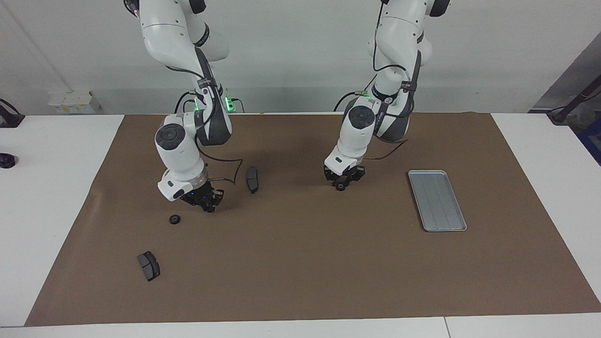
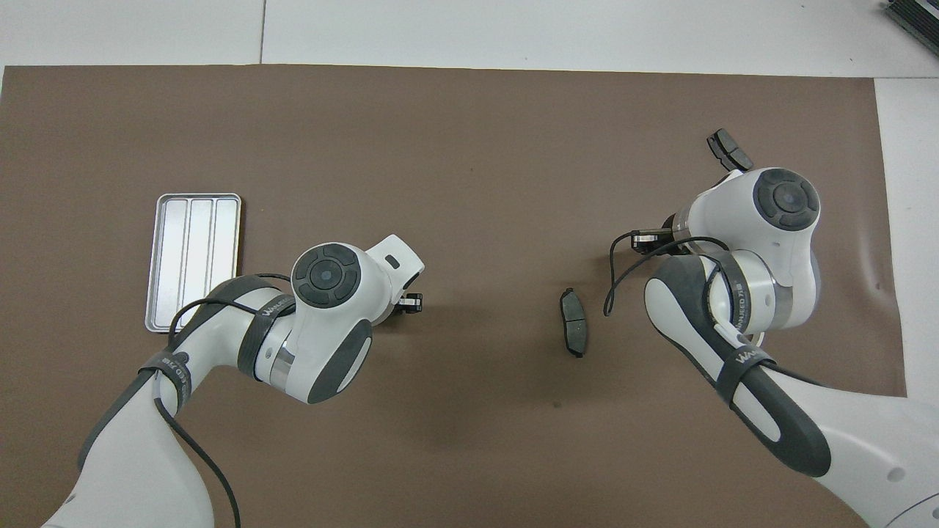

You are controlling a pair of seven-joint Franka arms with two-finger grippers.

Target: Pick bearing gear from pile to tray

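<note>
Left gripper is low over the mid-mat, between the tray and the brake pad. Its fingertips are closing around a small black gear.

Right gripper is low over the mat at the right arm's end, tips slightly apart. We can't tell whether anything sits between them.

A loose gear lies on the mat just beside the right gripper. The second brake pad lies farther from the robots than that gear.

The tray sits at the left arm's end, with no parts in it.
</note>
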